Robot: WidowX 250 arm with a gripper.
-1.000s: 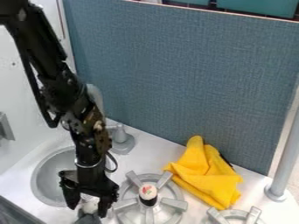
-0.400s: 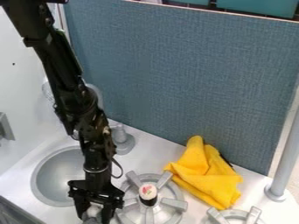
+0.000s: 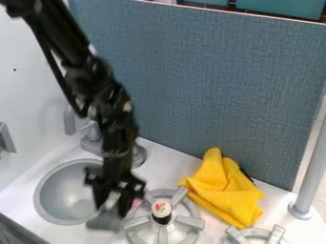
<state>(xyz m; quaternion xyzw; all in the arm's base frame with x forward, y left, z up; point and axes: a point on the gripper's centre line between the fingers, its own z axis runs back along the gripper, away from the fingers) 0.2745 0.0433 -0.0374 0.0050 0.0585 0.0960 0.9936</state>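
Hanging down from the upper left, my black arm [image 3: 117,109] slants slightly, its gripper [image 3: 113,204] pointing down between sink and burner. I have it clenched on a grey thing [image 3: 105,221]; what that is, I cannot tell. Just left of the gripper lies the round sink [image 3: 58,190], with the tap [image 3: 94,132] behind. Crowding me on the right is the burner [image 3: 189,221], bearing a small dark roll with a white top [image 3: 161,208]. Farther right, a crumpled yellow cloth [image 3: 226,190] sits by the blue panel [image 3: 216,86]. Compared with the last frame, I have brought the gripper and its load back toward the panel and slightly right, uncovering more tap.
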